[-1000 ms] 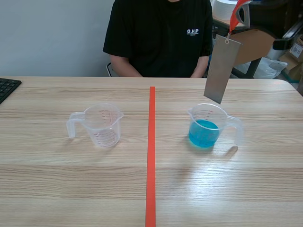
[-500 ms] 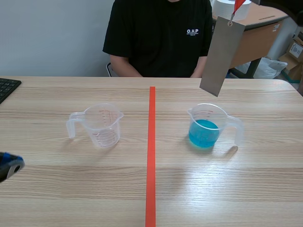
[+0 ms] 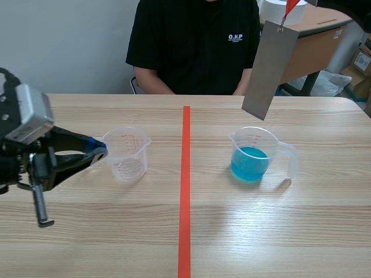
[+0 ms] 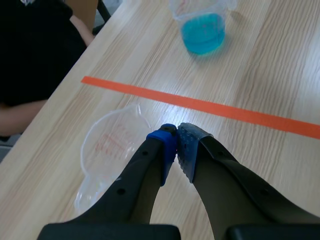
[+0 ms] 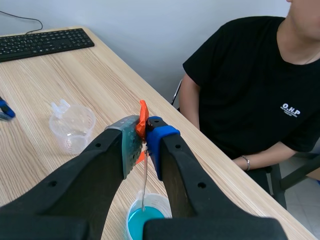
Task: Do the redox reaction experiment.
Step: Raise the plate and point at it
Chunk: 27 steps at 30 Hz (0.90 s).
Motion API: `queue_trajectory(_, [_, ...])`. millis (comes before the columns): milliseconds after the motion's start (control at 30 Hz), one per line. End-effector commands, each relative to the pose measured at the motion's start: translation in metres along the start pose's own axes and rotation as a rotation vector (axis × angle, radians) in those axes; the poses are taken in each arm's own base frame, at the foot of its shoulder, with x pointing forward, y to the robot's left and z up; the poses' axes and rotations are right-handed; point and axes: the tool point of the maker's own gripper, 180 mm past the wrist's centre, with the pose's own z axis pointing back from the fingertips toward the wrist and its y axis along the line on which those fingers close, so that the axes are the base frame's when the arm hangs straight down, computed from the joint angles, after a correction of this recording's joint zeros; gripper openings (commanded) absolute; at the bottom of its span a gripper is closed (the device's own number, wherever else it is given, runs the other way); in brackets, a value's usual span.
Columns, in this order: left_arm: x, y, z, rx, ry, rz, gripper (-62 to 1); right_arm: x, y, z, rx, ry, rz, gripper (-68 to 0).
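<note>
While plate hangs clear of liquid: step in hand is the dip itself, not yet done; setup looks ready.
Right jaws: raised high over the right half of the counter point(image 3: 290, 231), clamped on the orange-red tag point(image 5: 142, 122); the plate dangles from that tag.
Metal plate point(image 3: 270, 69): grey, flat, tilted, lower corner above and a bit toward the far edge from the blue beaker's mouth; dry side up, not touching rim or liquid. Right wrist view shows it edge-on, pointing down at the beaker.
Blue beaker point(image 3: 255, 155): clear plastic with handle, roughly a third full of blue solution, right of the tape line point(image 3: 185, 191), about midway between near and far edges.
Empty beaker point(image 3: 128, 153): clear, nothing in it, left of the tape line, same depth.
Left jaws: together on nothing, pads meeting, tips well above the empty beaker on its handle side; not touching it.
Person point(image 3: 194, 46): seated at the far edge, hands not on the counter.
Next move, my read: right arm holds the plate still while the left arm moves right, toward it, keeping hold of the tag.
Needs: plate steady, since it hangs loose and could swing into the rim and tip the light beaker.
Left arm: heading toward the plate; role unclear.
</note>
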Motion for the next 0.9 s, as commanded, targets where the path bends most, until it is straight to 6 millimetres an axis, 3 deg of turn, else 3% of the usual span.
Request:
queue_trajectory(0, [0.018, 0.001, -0.012, 0.013, -0.060, -0.009, -56.2, 0.010, -0.001, 0.003, 0.002, -0.023, 0.031, -65.8])
queue_trajectory(133, [0.030, -0.008, -0.039, -0.008, -0.073, -0.058, -56.2, 0.010, -0.001, 0.003, 0.002, -0.023, 0.031, -65.8])
queue_trajectory(267, [0.038, -0.005, -0.062, 0.026, -0.087, -0.092, -56.2, 0.010, -0.001, 0.003, 0.002, -0.024, 0.030, -65.8])
queue_trajectory(667, [0.021, 0.027, -0.113, 0.090, -0.042, -0.085, -56.2, 0.010, -0.001, 0.003, 0.002, -0.023, 0.030, -65.8])
queue_trajectory(867, [0.029, 0.029, -0.136, 0.075, -0.059, -0.086, -56.2, 0.010, -0.001, 0.003, 0.002, -0.023, 0.030, -65.8])
